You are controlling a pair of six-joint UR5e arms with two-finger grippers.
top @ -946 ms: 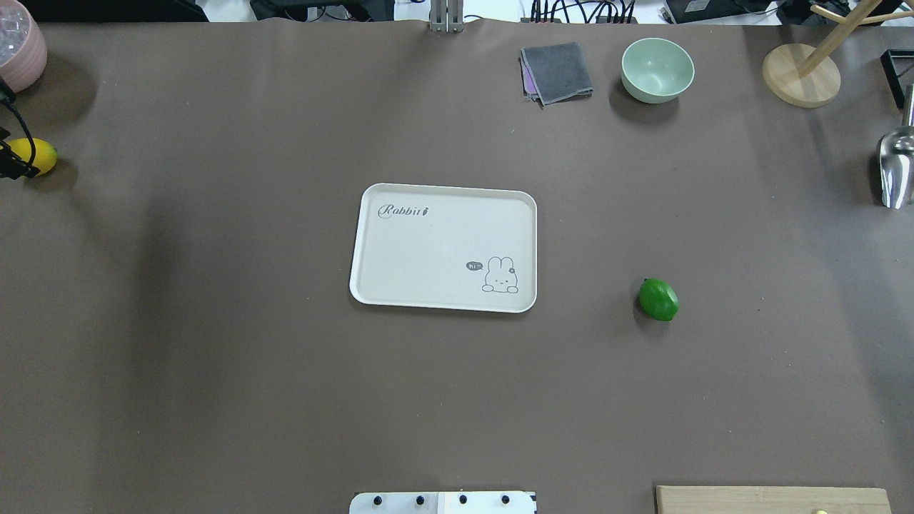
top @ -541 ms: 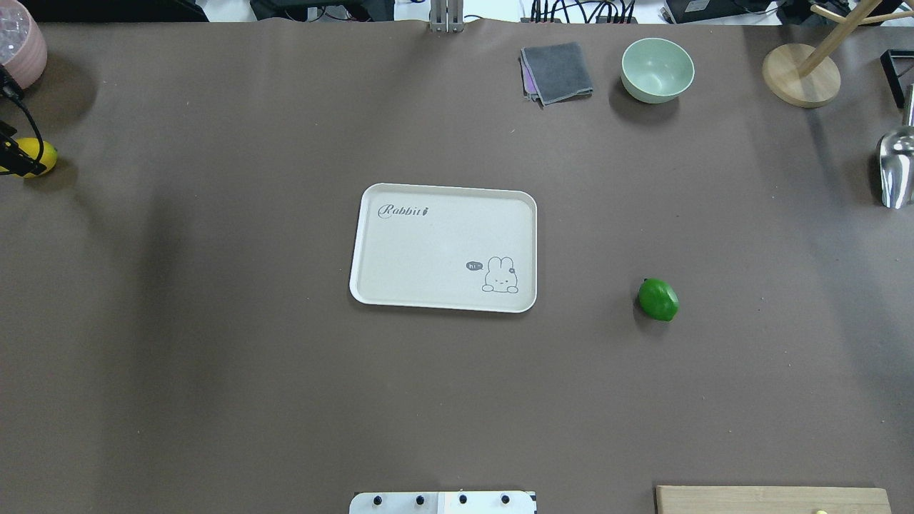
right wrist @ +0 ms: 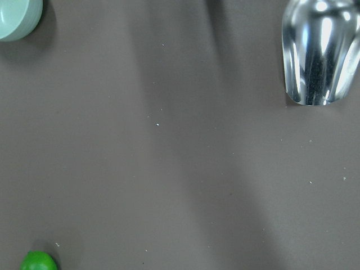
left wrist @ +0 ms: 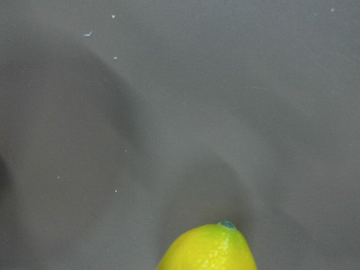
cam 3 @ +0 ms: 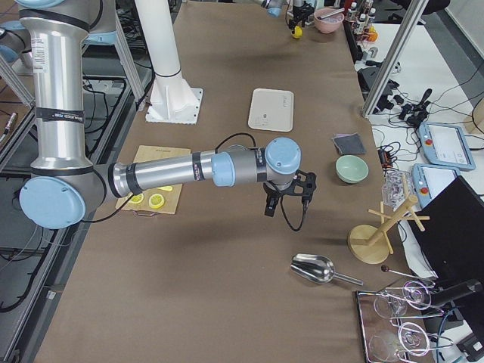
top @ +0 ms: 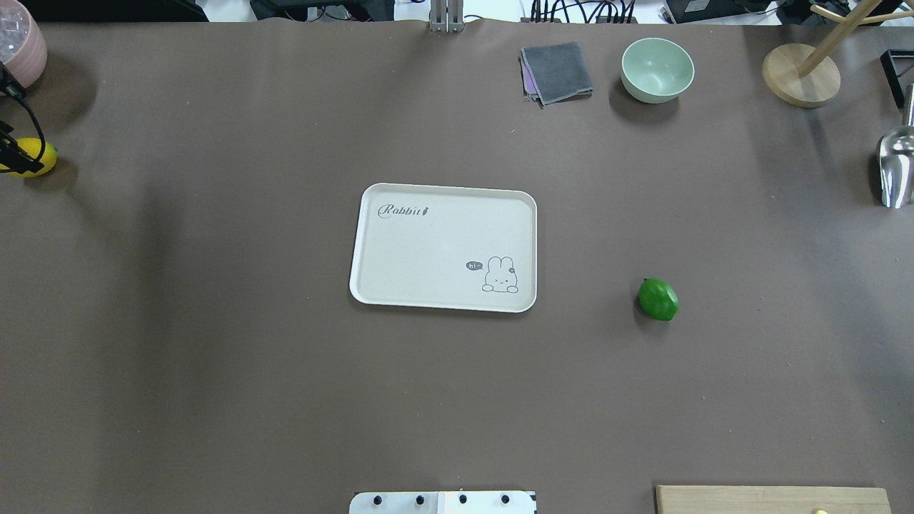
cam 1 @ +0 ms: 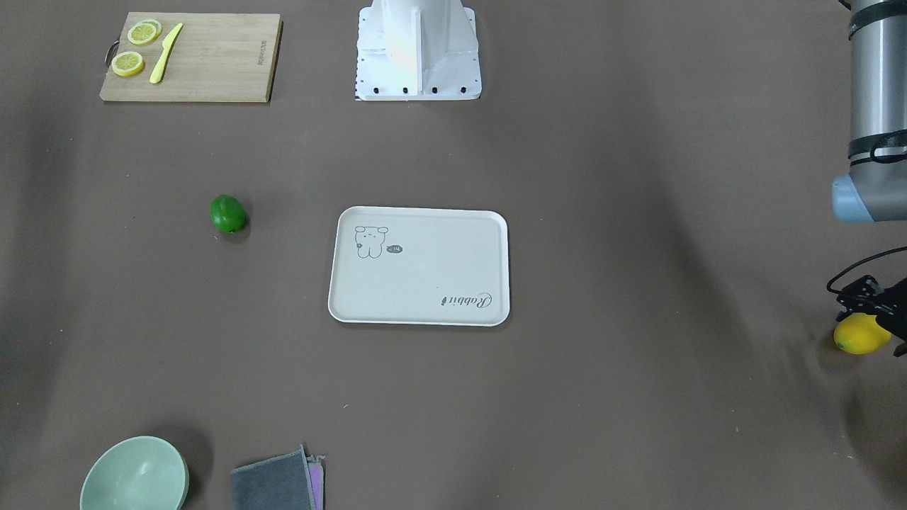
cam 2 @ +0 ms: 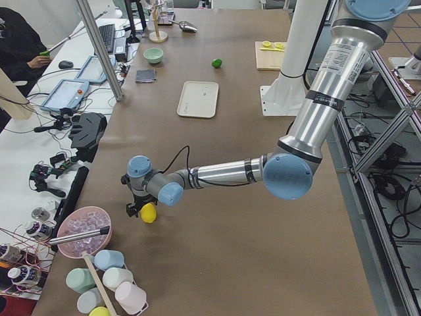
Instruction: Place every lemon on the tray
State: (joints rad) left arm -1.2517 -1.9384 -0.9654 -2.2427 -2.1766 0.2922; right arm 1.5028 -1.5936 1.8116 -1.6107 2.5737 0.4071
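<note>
The yellow lemon (top: 32, 158) lies at the table's far left edge; it also shows in the front view (cam 1: 861, 333) and the left wrist view (left wrist: 208, 250). My left gripper (cam 1: 873, 306) is right over it, mostly cut off by the frame edge, and is open, not gripping the lemon. The green lemon (top: 658, 300) lies alone to the right of the tray (top: 428, 246), which has nothing on it. My right gripper (cam 3: 293, 190) shows only in the right side view, above the table between bowl and scoop; it is open.
A mint bowl (top: 657, 69), a folded grey cloth (top: 557, 71) and a wooden stand (top: 800, 75) sit at the far edge. A metal scoop (top: 896, 168) lies far right. A cutting board (cam 1: 191, 57) holds lemon slices and a knife. A pink bowl (top: 18, 46) stands far left.
The left gripper's black parts and cable have shifted slightly over the yellow lemon, covering more of it. The lemon, tray and green lemon have stayed in place.
</note>
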